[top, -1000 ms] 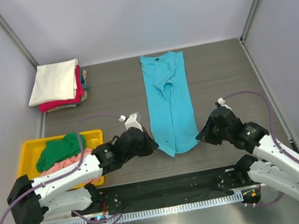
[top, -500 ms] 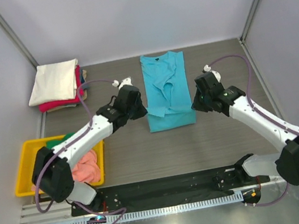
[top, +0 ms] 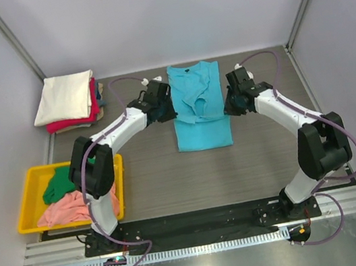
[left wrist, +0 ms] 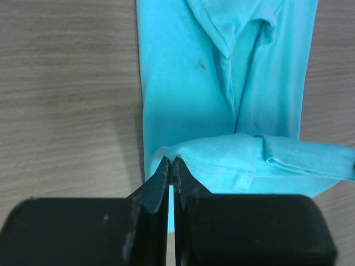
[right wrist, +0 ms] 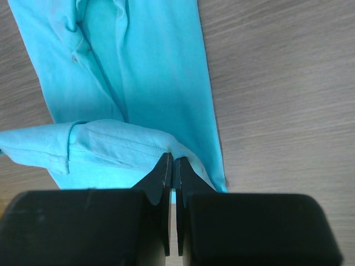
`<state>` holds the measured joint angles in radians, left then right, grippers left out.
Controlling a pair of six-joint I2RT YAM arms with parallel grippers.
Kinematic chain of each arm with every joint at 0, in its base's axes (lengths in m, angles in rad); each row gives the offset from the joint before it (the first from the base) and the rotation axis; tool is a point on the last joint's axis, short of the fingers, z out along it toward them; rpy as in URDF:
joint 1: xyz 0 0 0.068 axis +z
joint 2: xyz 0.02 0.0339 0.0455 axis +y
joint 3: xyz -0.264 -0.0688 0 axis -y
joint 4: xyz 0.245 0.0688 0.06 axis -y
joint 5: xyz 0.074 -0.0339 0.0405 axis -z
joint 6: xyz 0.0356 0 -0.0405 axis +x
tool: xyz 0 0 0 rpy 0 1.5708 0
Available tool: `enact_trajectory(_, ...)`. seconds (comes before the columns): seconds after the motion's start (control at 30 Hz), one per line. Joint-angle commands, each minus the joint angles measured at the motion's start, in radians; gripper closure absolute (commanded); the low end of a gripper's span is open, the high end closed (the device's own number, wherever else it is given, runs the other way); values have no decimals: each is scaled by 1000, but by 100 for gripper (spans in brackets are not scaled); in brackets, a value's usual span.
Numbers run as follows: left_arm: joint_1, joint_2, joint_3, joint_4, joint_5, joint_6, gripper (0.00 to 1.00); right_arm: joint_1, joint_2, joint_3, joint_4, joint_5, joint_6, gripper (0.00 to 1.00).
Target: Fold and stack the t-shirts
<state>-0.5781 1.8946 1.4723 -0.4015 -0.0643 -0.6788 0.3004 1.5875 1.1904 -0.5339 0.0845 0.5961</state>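
Observation:
A turquoise-blue t-shirt (top: 202, 129) lies lengthwise in the middle of the table, collar at the far end. Its near hem is lifted and doubled back over the body. My left gripper (top: 169, 110) is shut on the hem's left corner, seen pinched at the fingertips in the left wrist view (left wrist: 171, 163). My right gripper (top: 228, 105) is shut on the right corner (right wrist: 172, 159). The hem (left wrist: 260, 158) hangs between them above the lower cloth (right wrist: 155, 72). A folded cream-white t-shirt (top: 64, 97) tops a red one (top: 73, 122) in a stack at the back left.
A yellow tray (top: 41, 171) at the near left holds a crumpled green t-shirt (top: 59, 185) and a salmon-pink one (top: 71, 207). Grey walls close the table in on the left, back and right. Both arms stretch far out from their bases at the near edge.
Both grippers have carried the shirt's near hem away from the table's front toward the collar, doubling the long strip over itself. The arms are now stretched out.

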Motion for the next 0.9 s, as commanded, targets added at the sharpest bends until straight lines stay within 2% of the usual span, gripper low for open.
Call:
enact_trajectory(0.0, 24, 46, 88, -10, 52, 35, 100, -17, 26, 75, 49, -14, -41, 99)
enact_trajectory(0.43, 72, 225, 276, -65, 141, 73, 98, -53, 193, 176, 55, -49, -55, 99)
enact_trajectory(0.5, 78, 262, 339, -109, 139, 74, 95, -58, 247, 198, 55, -54, -58, 99)
enact_trajectory(0.53, 86, 306, 365, -126, 139, 74, 88, -72, 268, 230, 57, -61, -61, 99)
enact_trajectory(0.6, 101, 357, 472, -203, 136, 73, 83, -90, 348, 279, 57, -71, -70, 96)
enact_trajectory(0.63, 119, 409, 517, -255, 142, 70, 79, -104, 371, 338, 57, -116, -71, 91)
enact_trajectory(0.67, 130, 429, 616, -281, 155, 67, 77, -128, 402, 374, 55, -162, -73, 76)
enact_trajectory(0.73, 159, 469, 721, -336, 172, 64, 73, -153, 463, 489, 54, -209, -97, 62)
enact_trajectory(0.77, 165, 487, 812, -388, 172, 59, 68, -173, 474, 523, 43, -228, -107, 54)
enact_trajectory(0.8, 170, 488, 847, -407, 172, 61, 66, -179, 483, 558, 28, -242, -116, 43)
enact_trajectory(0.87, 178, 434, 861, -433, 143, 64, 59, -191, 468, 617, -4, -258, -130, 39)
